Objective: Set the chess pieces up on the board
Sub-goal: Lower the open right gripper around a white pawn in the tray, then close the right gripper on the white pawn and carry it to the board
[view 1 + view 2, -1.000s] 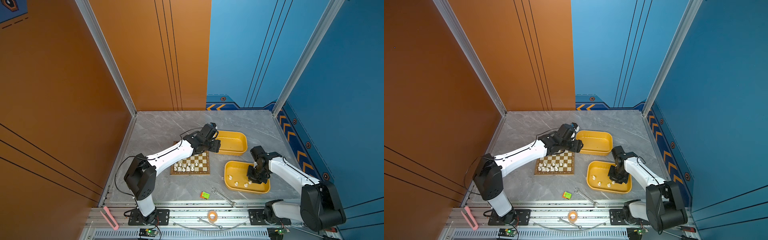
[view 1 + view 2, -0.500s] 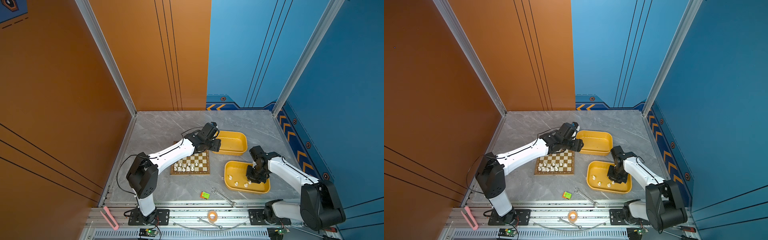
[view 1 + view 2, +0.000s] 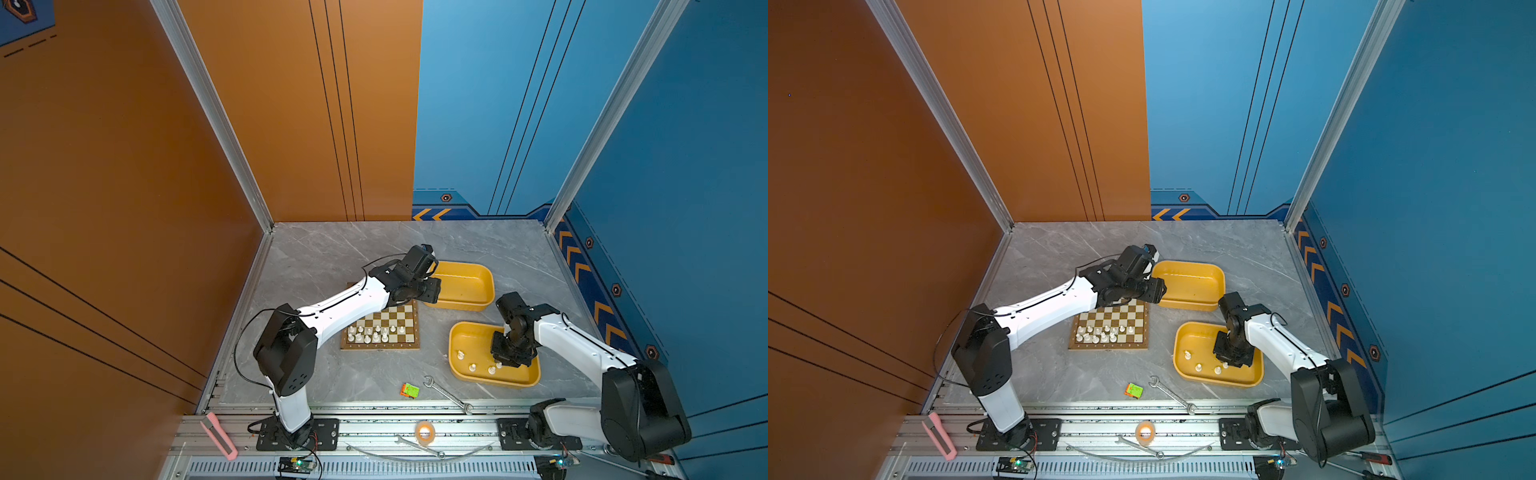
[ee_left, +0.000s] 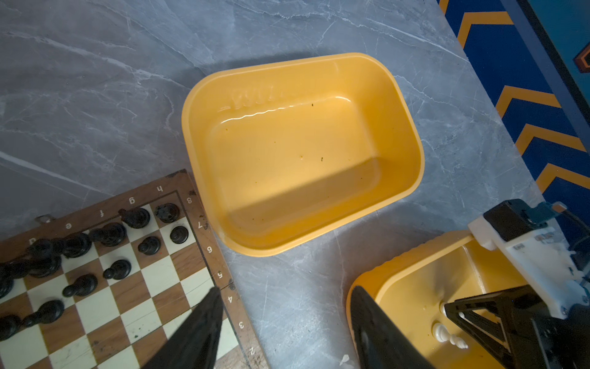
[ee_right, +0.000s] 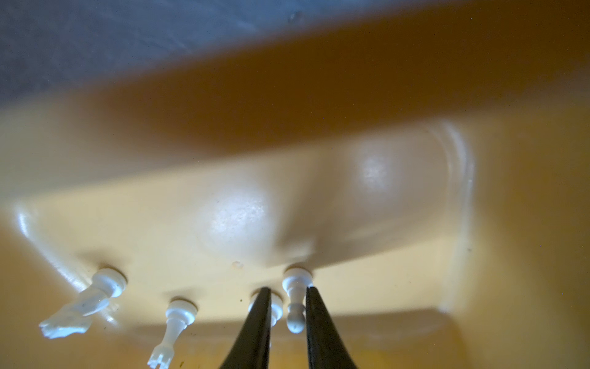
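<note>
**Right hand** (image 5: pixel 287 288): inside the near yellow tray (image 3: pixel 469 340), with its fingers narrowly apart on either side of a white pawn (image 5: pixel 295 303). A gap shows on one side of the pawn, so it is not clamped. The pawn stands on its base on the tray floor, long axis vertical, head up.

**Same tray:** three other white figurines (image 3: pixel 472 367) stand on their bases, each apart from the others.

**Left hand** (image 4: pixel 285 289): fingers wide apart and holding nothing. It is above the counter (image 4: pixel 95 80), just beside the board (image 4: pixel 153 274).

**Board:** black pieces (image 4: pixel 108 233) stand upright on the far rows. White pieces (image 3: pixel 376 334) stand upright on the near rows.

**Far yellow tray** (image 4: pixel 191 127): lies just beside the board's corner.
</note>
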`<state>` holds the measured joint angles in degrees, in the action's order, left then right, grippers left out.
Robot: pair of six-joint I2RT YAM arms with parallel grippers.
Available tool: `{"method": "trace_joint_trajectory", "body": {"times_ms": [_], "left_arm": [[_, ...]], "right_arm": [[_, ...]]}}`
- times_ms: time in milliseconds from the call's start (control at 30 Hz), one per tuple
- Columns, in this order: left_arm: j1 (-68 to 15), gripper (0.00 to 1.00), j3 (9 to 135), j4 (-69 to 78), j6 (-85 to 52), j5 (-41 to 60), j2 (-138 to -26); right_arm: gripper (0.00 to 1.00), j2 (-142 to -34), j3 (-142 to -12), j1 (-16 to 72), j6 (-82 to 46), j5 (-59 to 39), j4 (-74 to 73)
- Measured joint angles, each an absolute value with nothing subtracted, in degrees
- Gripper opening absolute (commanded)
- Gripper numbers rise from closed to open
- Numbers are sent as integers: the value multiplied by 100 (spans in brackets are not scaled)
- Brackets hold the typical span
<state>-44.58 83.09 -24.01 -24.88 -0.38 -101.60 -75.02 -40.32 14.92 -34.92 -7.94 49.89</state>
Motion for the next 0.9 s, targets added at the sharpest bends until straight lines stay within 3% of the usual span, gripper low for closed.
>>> {"method": "trace_joint_trajectory", "body": {"times_ms": [567, 900], "left_arm": [[-4412, 65, 7977, -2381, -2488, -40, -9953], [-4338, 65, 7907, -2377, -2486, -40, -9828]], "right_arm": [[22, -7566, -4032, 1651, -3605, -558, 4989], [13, -7566, -4032, 1651, -3607, -530, 4991]]}}
